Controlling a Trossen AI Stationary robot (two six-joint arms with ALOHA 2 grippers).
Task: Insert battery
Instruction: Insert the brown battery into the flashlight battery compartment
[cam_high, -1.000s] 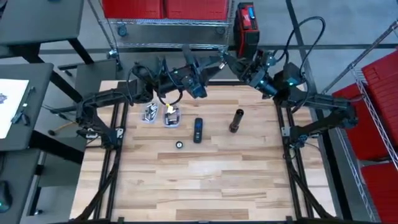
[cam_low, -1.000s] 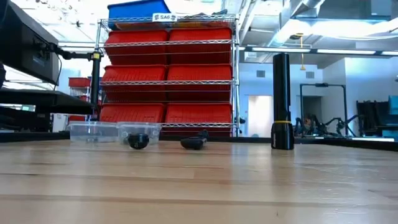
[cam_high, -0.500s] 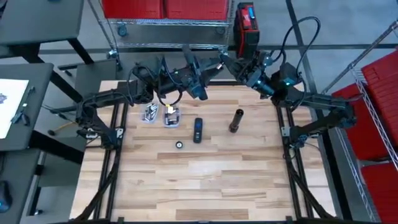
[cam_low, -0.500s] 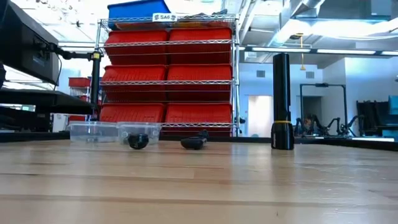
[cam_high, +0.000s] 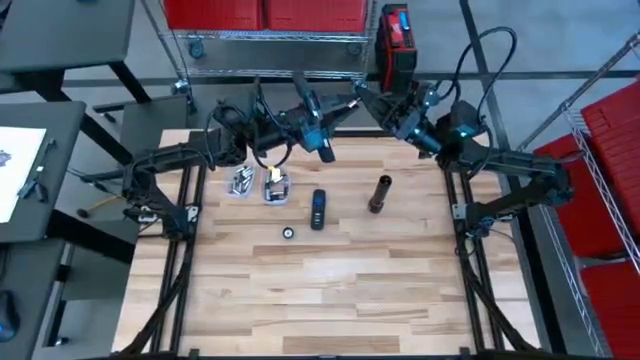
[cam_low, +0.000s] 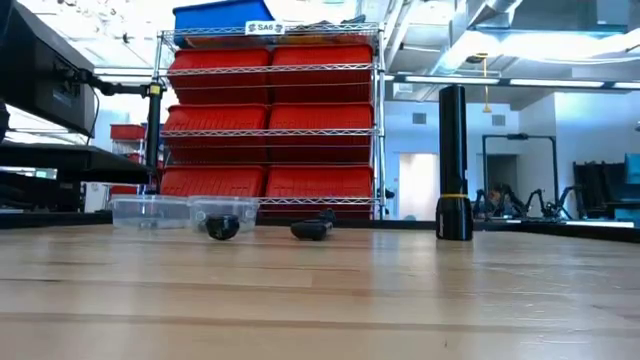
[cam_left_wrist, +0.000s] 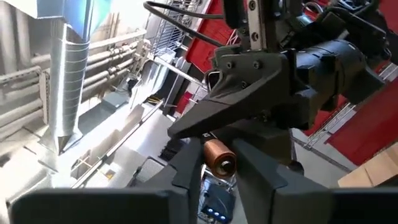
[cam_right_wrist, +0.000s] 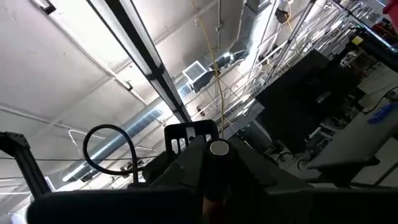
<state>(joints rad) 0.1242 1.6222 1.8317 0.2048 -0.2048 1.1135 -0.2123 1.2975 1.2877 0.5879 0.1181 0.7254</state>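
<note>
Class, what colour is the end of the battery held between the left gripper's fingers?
Copper-brown battery; clearest in the left wrist view.

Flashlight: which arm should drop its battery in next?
Probably right. The left gripper and right gripper are both on the same battery, but the flashlight stands upright on the right arm's side of the table.

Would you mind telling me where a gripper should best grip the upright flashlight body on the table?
Grip the flashlight body around its slim upper barrel, approaching level from the side. It stands upright on its wider base, apart from the remote, so both flanks look free.
</note>
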